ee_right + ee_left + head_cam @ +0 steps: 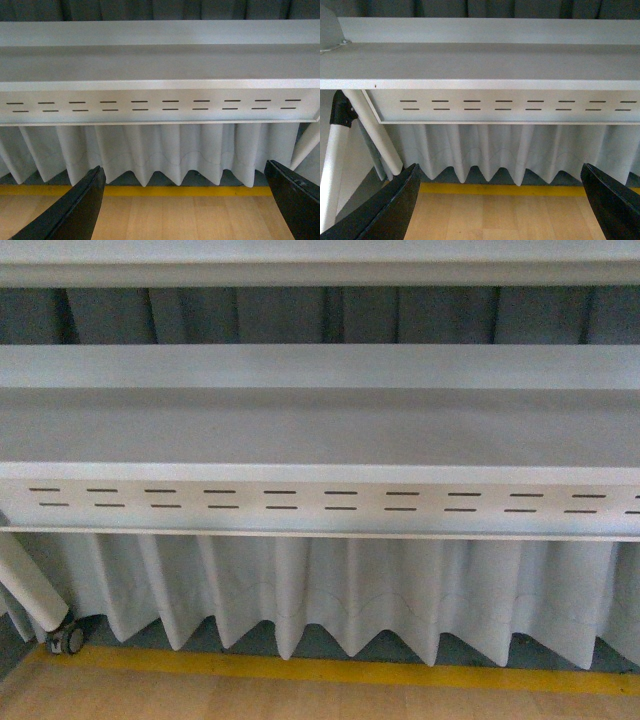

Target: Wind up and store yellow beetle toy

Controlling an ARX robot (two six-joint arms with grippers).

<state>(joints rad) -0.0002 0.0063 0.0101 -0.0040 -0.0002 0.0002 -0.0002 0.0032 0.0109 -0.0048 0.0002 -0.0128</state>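
Observation:
The yellow beetle toy is out of view in all three views. My left gripper (pixel 500 210) is open, its two black fingers (pixel 385 210) spread wide with only wooden floor showing between them. My right gripper (pixel 182 210) is open too, its black fingers (pixel 75 212) far apart over the same floor, with nothing between them. Neither arm shows in the front view.
A grey table (pixel 320 430) with a slotted front panel (pixel 320 502) fills the front view, a white pleated skirt (pixel 350 590) hanging below it. A yellow floor stripe (pixel 330 670) edges the wooden floor. A white table leg (pixel 375 135) and a caster (pixel 66 639) stand at the left.

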